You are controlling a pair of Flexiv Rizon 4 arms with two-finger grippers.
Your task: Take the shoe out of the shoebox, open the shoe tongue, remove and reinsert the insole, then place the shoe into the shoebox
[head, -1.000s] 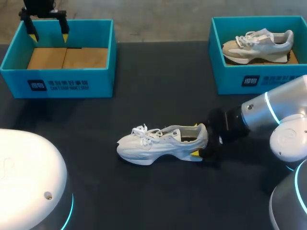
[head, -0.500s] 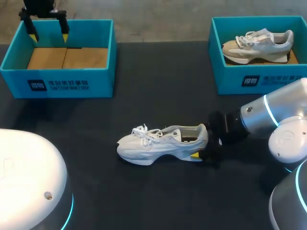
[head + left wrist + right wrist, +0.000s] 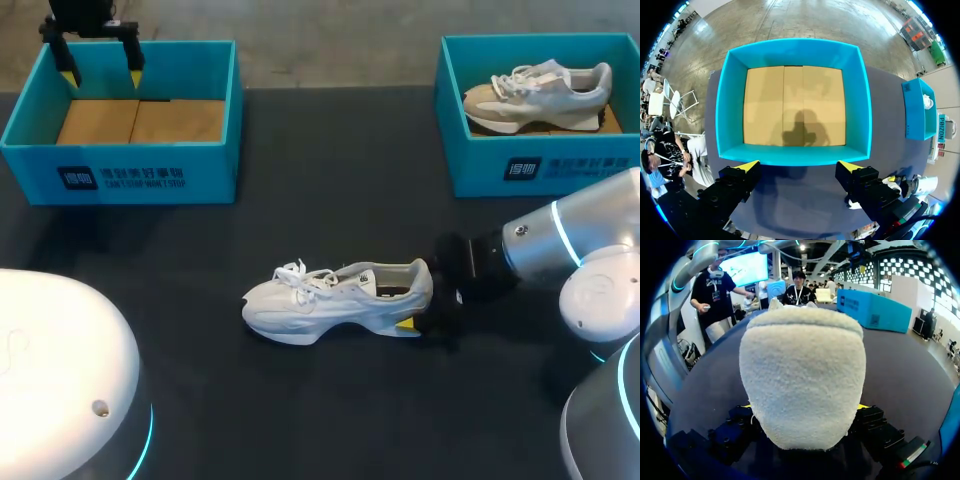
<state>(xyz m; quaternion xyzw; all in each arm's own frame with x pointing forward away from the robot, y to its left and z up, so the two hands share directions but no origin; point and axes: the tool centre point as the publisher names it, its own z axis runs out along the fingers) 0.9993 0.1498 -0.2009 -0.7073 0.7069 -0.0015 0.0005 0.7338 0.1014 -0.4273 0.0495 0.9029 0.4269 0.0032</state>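
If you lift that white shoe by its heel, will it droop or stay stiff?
The white shoe has a thick moulded sole, so it probably stays fairly stiff, toe dipping slightly. The right gripper holds only the fuzzy heel, so it could pivot downward. The loose laces will probably dangle.

Dark matte surface (image 3: 330, 210), a teal open-topped box (image 3: 470, 172) at its far right corner, a grey-and-beige sneaker (image 3: 535, 92) standing on its sole inside that box, toe toward the surface's middle, white laces uppermost
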